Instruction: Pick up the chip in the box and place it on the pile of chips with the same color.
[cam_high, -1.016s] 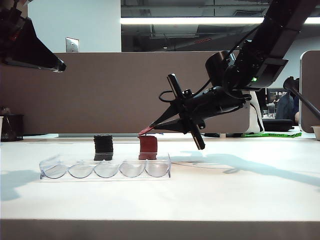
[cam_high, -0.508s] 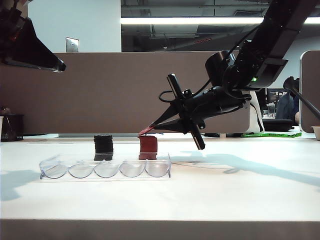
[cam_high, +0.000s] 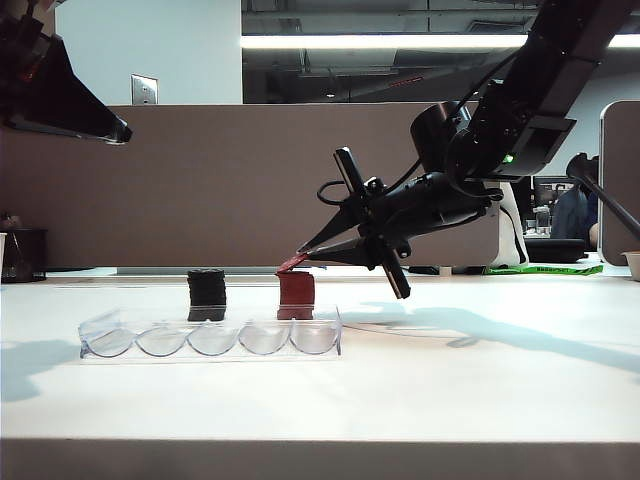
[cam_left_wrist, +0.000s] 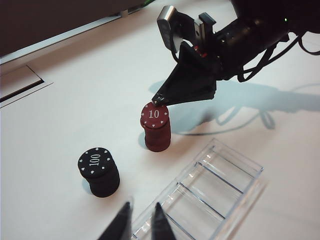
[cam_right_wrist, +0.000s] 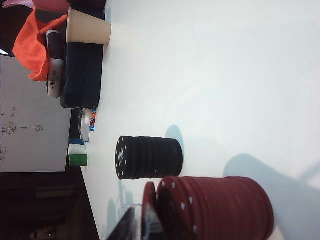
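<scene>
Clear plastic, long and low, w/ five scalloped grooves: the box (cam_high: 210, 336) sits across the front of the white table (cam_high: 480, 380) and no chip shows in it. Far left, high up, the left gripper (cam_left_wrist: 141, 223) hangs well clear of everything, fingers nearly closed, nothing between them.

Next along, behind the tray, a short black stack of chips (cam_high: 207, 294); its top face reads "100" in white, seen from the left wrist view. Beside it stands the short dark-red pile of chips (cam_high: 296, 295), about the same height.

What's changed vs a second ago: the arm hasn't shifted, but the right gripper (cam_high: 303, 257), reaching in from the right w/ its tips just over the red pile's top edge, has begun to ease its jaws apart from a tight pinch. The small dark-red chip (cam_high: 292, 263) w/ a white "10" on its face sits tilted at the pile's top edge, its rim between the fingertips. Whether the tips grip it at this instant, can't tell.

My read: this is the release. The chip is over the right colour, so the task looks nearly done; it only has to drop flat and the gripper back off.

Other writing: a whiteboard w/ small sketches in the right wrist view, too small to read. No brands legible.
</scene>
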